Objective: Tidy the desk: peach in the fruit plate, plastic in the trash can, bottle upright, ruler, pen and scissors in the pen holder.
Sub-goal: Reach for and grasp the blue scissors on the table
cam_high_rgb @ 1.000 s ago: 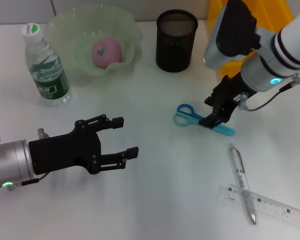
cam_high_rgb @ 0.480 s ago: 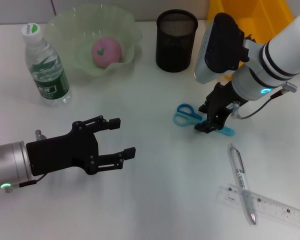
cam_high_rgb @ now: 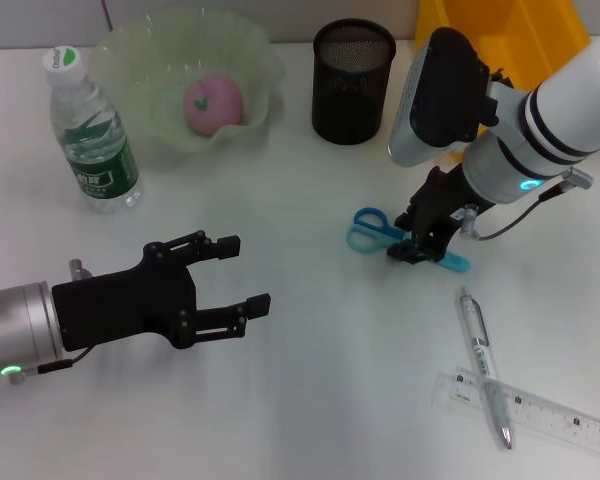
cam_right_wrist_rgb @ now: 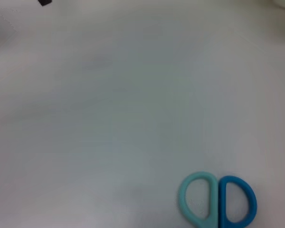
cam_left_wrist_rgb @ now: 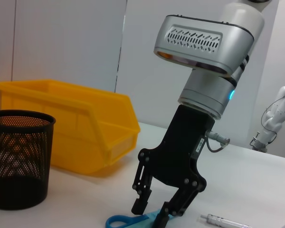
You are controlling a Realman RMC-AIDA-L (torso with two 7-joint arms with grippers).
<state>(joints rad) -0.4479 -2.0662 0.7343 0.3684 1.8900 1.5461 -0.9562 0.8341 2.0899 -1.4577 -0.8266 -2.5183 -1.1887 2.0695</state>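
This looked like a robotics lab staged as an office desk. A plain white desk (cam_high_rgb: 310, 400) stood before bare pale wall panels (cam_left_wrist_rgb: 61, 42). On it sat a black mesh pen holder (cam_high_rgb: 352, 82), with a yellow trash can (cam_left_wrist_rgb: 80, 128) just beside it. Well beyond the pen holder, at the room's far side, stood another white robot arm (cam_left_wrist_rgb: 278, 118).
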